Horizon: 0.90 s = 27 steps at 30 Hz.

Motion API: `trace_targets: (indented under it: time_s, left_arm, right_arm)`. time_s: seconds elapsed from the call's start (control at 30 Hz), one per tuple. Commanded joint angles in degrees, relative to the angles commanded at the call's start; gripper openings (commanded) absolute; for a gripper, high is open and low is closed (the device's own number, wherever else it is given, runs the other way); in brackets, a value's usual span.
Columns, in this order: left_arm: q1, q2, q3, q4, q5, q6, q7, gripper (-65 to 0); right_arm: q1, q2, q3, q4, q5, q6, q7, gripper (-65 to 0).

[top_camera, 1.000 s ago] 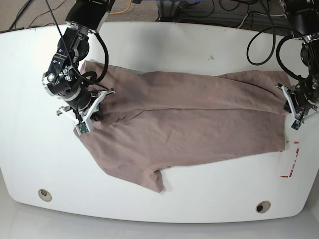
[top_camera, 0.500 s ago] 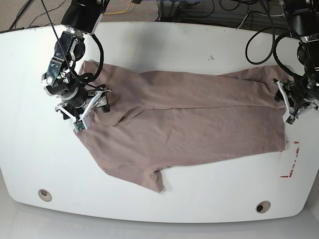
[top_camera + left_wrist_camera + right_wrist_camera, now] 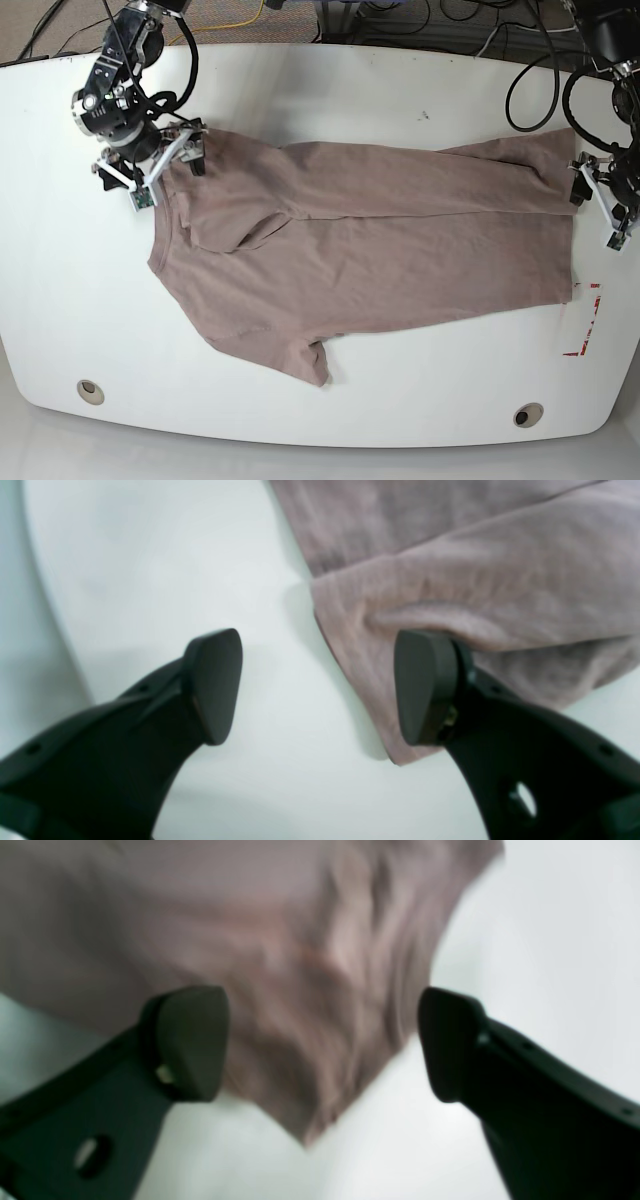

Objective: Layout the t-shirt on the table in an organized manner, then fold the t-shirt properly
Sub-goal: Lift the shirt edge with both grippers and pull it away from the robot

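Observation:
The mauve-brown t-shirt [image 3: 380, 240] lies spread sideways across the white table [image 3: 400, 90], with one sleeve pointing at the front edge. At the shirt's far left corner my right gripper [image 3: 165, 172] hovers open. In the right wrist view, the right gripper [image 3: 320, 1040] straddles a wrinkled, blurred point of the t-shirt [image 3: 310, 990], gripping nothing. At the shirt's right edge my left gripper [image 3: 597, 212] is open too. In the left wrist view the left gripper [image 3: 320, 687] has one of its fingers [image 3: 425, 685] over a folded corner of the t-shirt [image 3: 475, 595] and the other over bare table [image 3: 150, 570].
Red tape marks [image 3: 585, 330] sit near the table's right front. Two grey grommets [image 3: 90, 390] [image 3: 527, 414] lie along the front edge. Black cables [image 3: 520, 90] hang over the back right of the table.
The arm on the base view's left rose and moved toward the far left corner, and the shirt's shoulder there now lies flatter. The other arm shifted slightly right, off the hem.

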State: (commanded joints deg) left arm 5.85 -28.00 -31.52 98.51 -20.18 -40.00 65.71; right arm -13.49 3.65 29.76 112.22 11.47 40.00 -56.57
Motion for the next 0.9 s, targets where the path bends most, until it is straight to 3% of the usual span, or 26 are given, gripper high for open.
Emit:
trace_targets:
  time_s: [0.2,0.6,0.9]
  left_arm:
    - [5.80,4.22,-4.22,3.16,0.09,0.00,-0.09,-21.5]
    - [6.95,7.12,-5.01,3.34,0.44,0.00,-0.62,-21.7]
    - [9.23,9.14,-5.01,1.76,0.44,0.00,-7.56,-21.7]
  right_arm:
    - [-2.29,0.00,2.02,-0.44,0.00,0.00,0.18,-17.9]
    - [1.85,0.35,2.81,-14.33,0.00,0.00,2.99,-19.0]
    - [2.55,0.18,0.62,-15.82,0.09,0.00,3.08,-19.2]
